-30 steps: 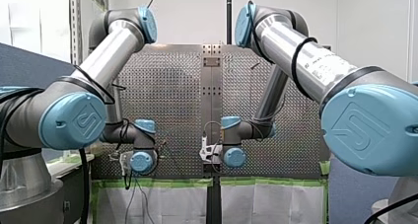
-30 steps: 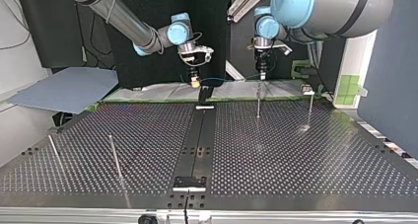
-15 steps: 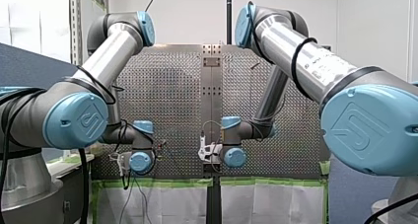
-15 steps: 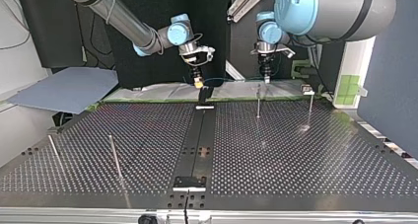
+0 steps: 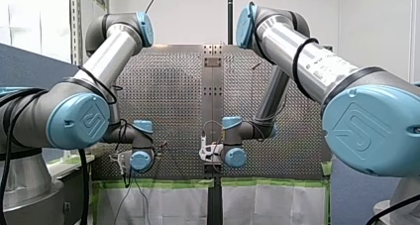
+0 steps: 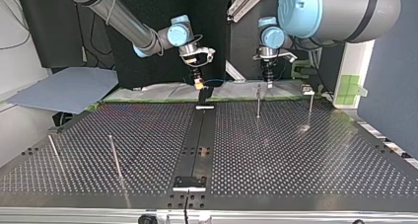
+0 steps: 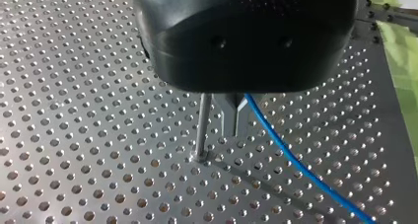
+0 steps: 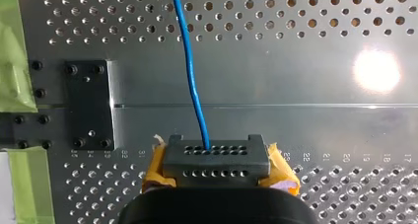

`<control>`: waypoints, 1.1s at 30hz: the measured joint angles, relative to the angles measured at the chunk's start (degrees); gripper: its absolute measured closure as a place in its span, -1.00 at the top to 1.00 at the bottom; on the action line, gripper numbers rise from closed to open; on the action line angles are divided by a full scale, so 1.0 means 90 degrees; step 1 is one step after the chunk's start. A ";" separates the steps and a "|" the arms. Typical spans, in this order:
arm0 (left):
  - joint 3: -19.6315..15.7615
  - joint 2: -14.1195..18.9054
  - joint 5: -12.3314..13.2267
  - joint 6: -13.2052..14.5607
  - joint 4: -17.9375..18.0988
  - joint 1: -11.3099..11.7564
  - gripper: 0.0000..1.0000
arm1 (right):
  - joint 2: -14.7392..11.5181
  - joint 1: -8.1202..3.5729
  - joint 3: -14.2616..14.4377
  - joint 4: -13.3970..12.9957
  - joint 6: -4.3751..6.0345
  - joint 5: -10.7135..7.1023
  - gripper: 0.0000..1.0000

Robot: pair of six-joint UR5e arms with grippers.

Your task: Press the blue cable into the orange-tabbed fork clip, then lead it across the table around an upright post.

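the cable (image 8: 192, 81) is blue and hangs above the far edge of the table (image 6: 296, 155) in the top view, strung almost level between the two arms. the right jaws, with yellow pads (image 8: 281, 174), hold a grey block with holes: in the right wrist view the cable runs straight out from it. the left jaws are narrow, their metal fingers (image 7: 235, 118) pinched together. the cable comes out at their side and trails away over the holes, so they seem to grip it. a post (image 7: 202, 128) stands just beside those fingers, while the cable passes on their other side, clear of it.

in the top view a small black patch shows under the right jaws, at the far end of the dark centre strip (image 6: 199, 145). it is the gap between the white sheets. the clip's orange tab cannot be told from the pads there, nor whether the cable sits in the clip.

the step in hand is probably the seating. the right arm should line the cable squarely over the fork's slot and push straight down. the left arm should hold the span lightly taut and in line, so it does not ride up on a prong. too hard a pull could drag the block out of the pads. the left fingers are close to the post, so any sideways move needs care.

the table is perforated metal with glare spots. another post (image 6: 310, 108) stands further right and two more (image 6: 114, 157) at the near left. green tape (image 8: 12, 51) and white sheeting (image 6: 162, 91) line the far edge. a blue sheet (image 6: 64, 88) lies off to the left and a dark panel (image 6: 389, 61) stands at the right.
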 joint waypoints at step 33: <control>0.0324 -0.0012 0.0266 0.0018 -0.0471 0.0222 -1.00 | 0.0321 -0.0234 -0.0226 0.0145 -0.0025 0.0003 -1.00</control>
